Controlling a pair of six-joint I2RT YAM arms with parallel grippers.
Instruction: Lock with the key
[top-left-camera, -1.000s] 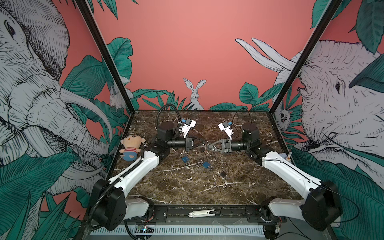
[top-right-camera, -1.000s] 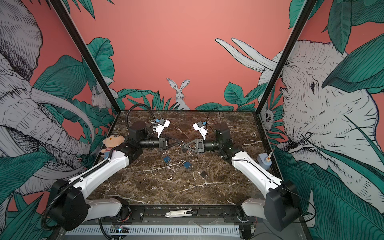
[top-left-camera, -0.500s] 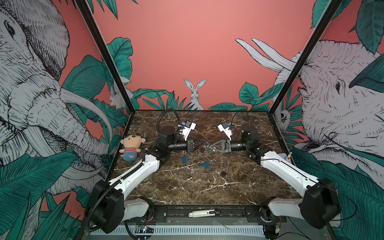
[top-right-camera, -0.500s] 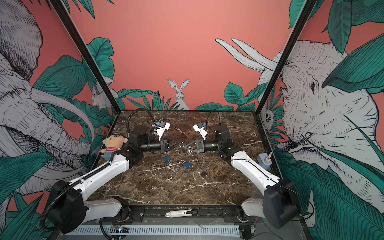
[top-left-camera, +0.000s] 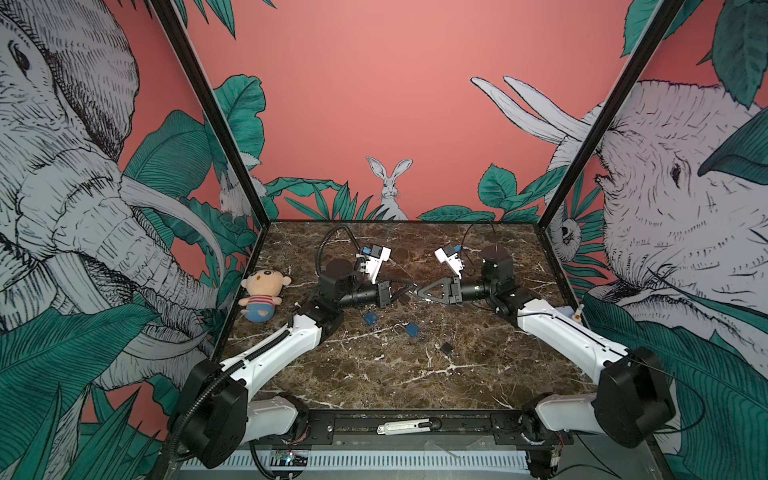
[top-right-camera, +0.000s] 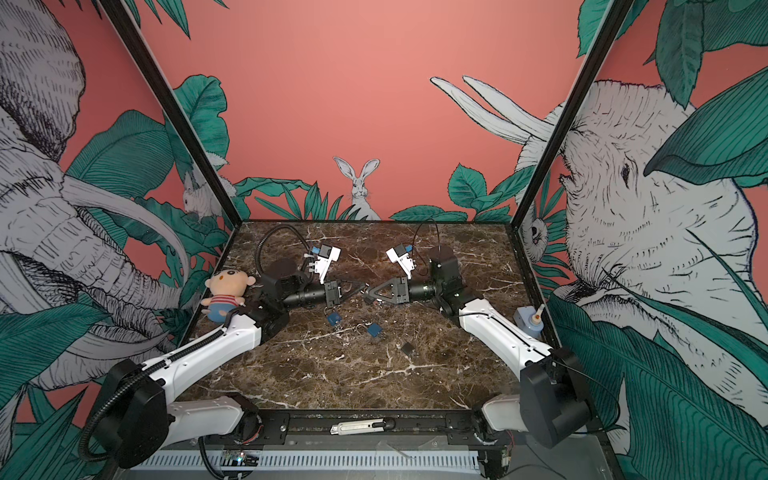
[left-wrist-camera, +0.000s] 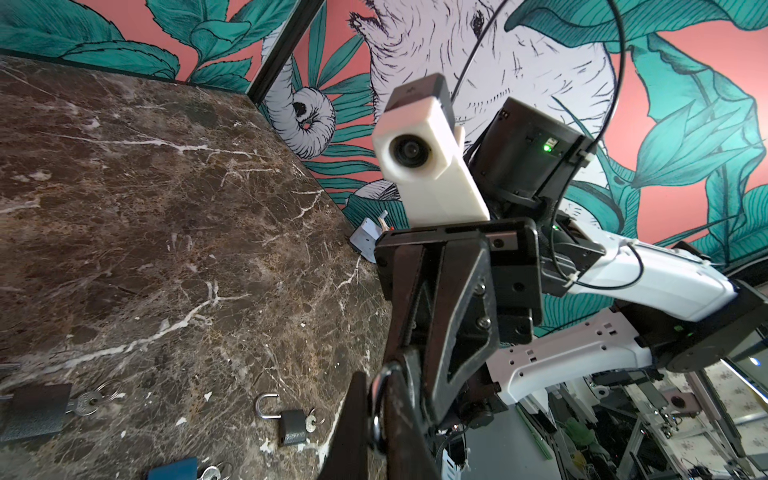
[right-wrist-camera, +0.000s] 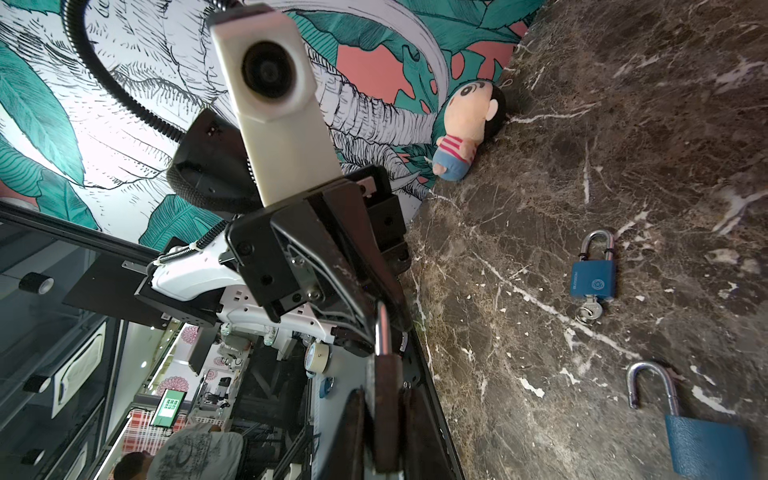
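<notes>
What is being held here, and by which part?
One padlock, shared: the right gripper clamps its dark body, and the left gripper appears to pinch its silver shackle.

Tabletop (top-left-camera: 374, 374): polished marble look. Blue padlock (right-wrist-camera: 593, 279): matt body, shiny metal shackle (right-wrist-camera: 599, 233). Doll (top-left-camera: 263, 296): plush cloth.

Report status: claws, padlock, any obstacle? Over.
Left claw shut on shackle. Right claw shut on padlock body, off table. Spare padlocks below, nothing blocking.
</notes>
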